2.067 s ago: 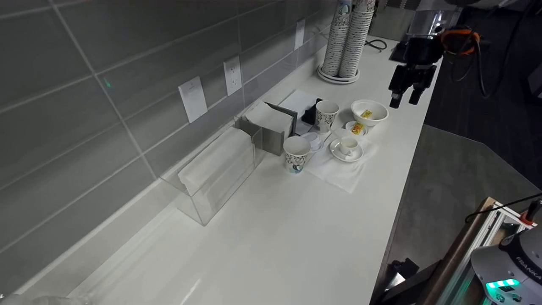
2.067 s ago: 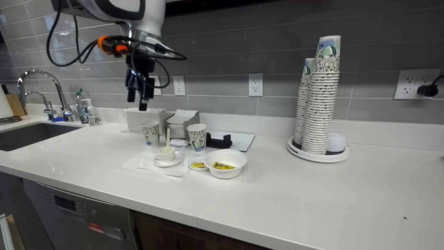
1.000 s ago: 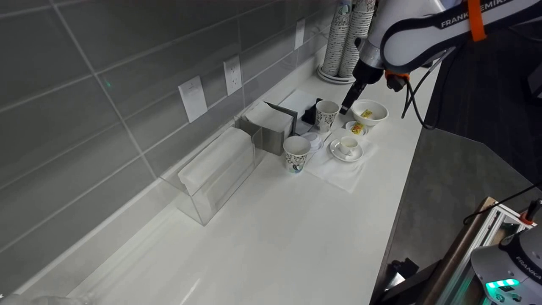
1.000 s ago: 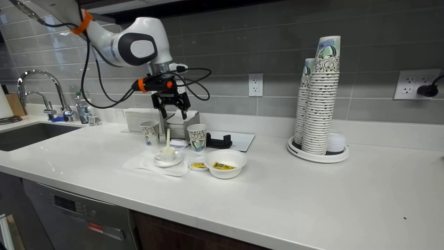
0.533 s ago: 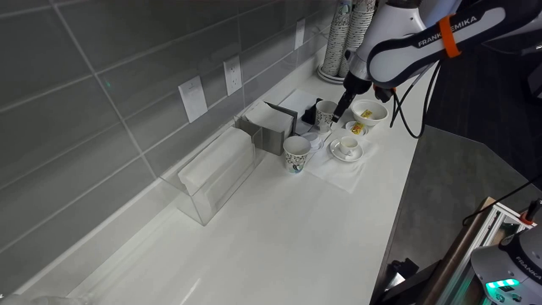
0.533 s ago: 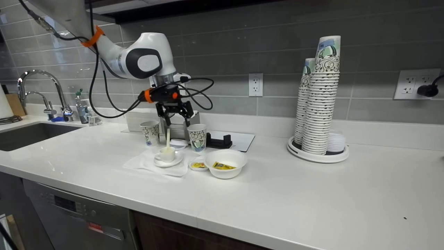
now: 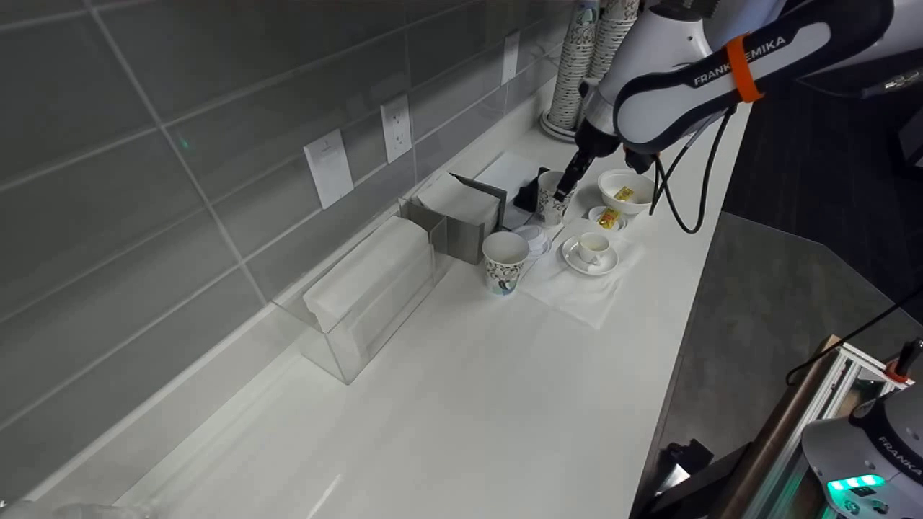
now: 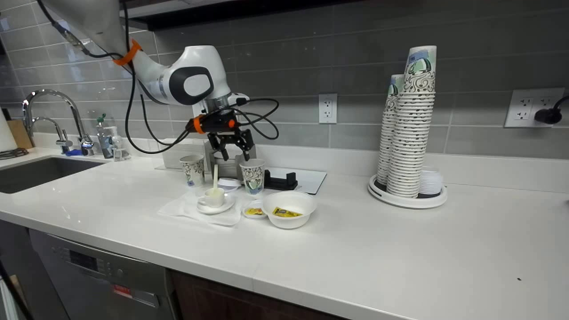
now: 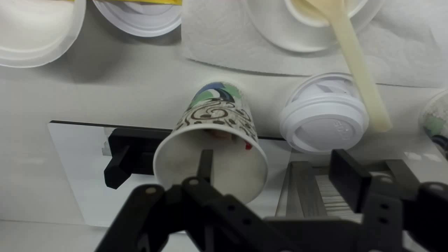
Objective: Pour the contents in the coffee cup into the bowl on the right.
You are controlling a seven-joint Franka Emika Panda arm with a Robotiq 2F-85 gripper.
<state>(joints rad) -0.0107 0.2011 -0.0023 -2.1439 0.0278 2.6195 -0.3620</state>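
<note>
Holds the arm (image 8: 195, 86) bent over the counter (image 8: 378, 253); points the gripper (image 8: 236, 157) downward, spread wide, near a paper cup (image 8: 254, 178), clear of the coffee cup (image 8: 214, 198).

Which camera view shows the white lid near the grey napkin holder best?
The wrist view: the white lid appears largest there, with its round top and raised lettering visible, though a pale stirrer overlaps its edge. Both exterior views show it small, its lettering indiscernible; in an exterior view a patterned cup slightly overlaps it.
</note>
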